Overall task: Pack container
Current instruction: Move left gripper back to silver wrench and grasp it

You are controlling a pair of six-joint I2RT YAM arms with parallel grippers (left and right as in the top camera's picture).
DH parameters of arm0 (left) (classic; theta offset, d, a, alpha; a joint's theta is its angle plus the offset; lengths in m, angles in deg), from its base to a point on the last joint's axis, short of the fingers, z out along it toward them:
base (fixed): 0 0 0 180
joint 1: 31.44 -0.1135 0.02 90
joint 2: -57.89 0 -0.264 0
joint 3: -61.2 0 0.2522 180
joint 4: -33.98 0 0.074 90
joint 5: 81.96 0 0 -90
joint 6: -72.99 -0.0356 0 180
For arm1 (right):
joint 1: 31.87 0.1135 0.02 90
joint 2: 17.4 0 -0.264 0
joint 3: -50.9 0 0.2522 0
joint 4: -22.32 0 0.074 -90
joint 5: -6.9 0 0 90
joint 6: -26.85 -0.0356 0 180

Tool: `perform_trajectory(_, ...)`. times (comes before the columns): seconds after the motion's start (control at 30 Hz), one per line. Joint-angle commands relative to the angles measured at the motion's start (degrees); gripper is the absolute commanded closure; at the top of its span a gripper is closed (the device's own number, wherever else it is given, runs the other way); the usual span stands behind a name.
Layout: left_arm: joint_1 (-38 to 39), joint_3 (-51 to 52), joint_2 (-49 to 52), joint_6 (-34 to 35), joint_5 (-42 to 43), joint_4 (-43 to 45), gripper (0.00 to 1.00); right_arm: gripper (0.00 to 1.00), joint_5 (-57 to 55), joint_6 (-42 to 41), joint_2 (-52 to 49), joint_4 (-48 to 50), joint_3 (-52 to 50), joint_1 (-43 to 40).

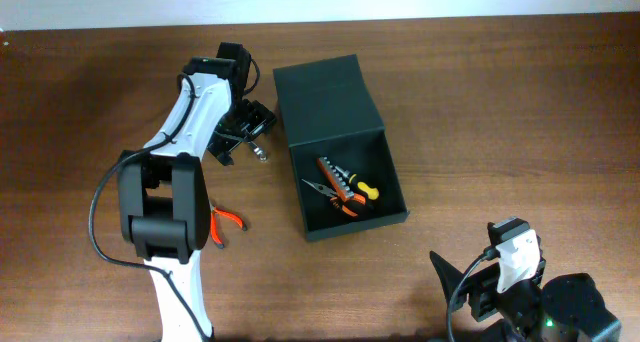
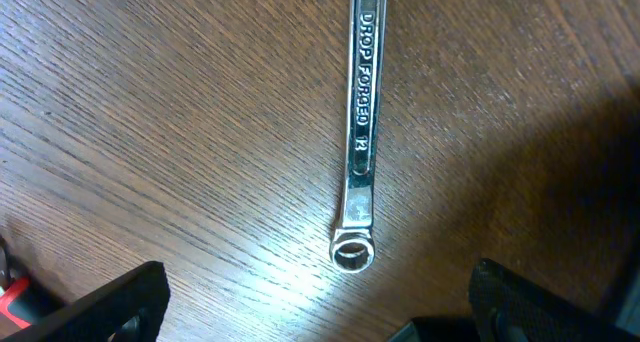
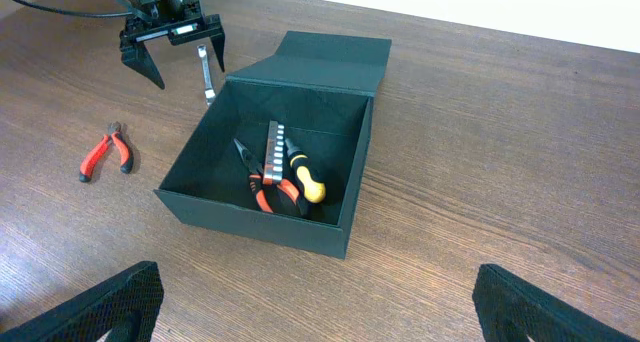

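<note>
My left end effector hangs wide open and empty over a flat wrench on the tabletop — thin steel my fingers might skate off.

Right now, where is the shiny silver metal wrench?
In the overhead view, the silver wrench lies on the wooden table, just left of the dark green-black rectangular box, under the open left gripper.

1. The overhead camera looked straight down on the whole table.
2. The left wrist camera pointed down, very close over a wrench.
3. The right wrist camera looked obliquely across from farther off, sharing the container and wrench with overhead.
</note>
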Motion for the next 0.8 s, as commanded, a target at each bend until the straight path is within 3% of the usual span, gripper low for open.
perform_trajectory(0.0,0.02,-1.27,1.42,-0.72,0.46,0.55,0.03,0.01,-0.7,-0.46,0.33,0.15,-0.04,-0.11)
perform_trajectory(0.27,0.02,-1.29,4.76,1.05,1.53,2.56,0.03,0.01,-0.7,-0.46,0.33,0.15,-0.04,-0.11)
perform_trajectory(0.53,0.02,-1.27,4.96,9.55,0.42,3.58,0.04,0.01,-0.7,-0.46,0.33,0.15,-0.04,-0.11)
perform_trajectory(0.63,0.02,-1.27,4.96,9.66,0.35,3.89,0.1,0.01,-0.7,-0.46,0.33,0.15,-0.04,-0.11)
perform_trajectory(0.77,0.02,-1.27,4.96,9.92,-0.44,3.74,0.11,0.01,-0.7,-0.46,0.33,0.15,-0.04,-0.11)
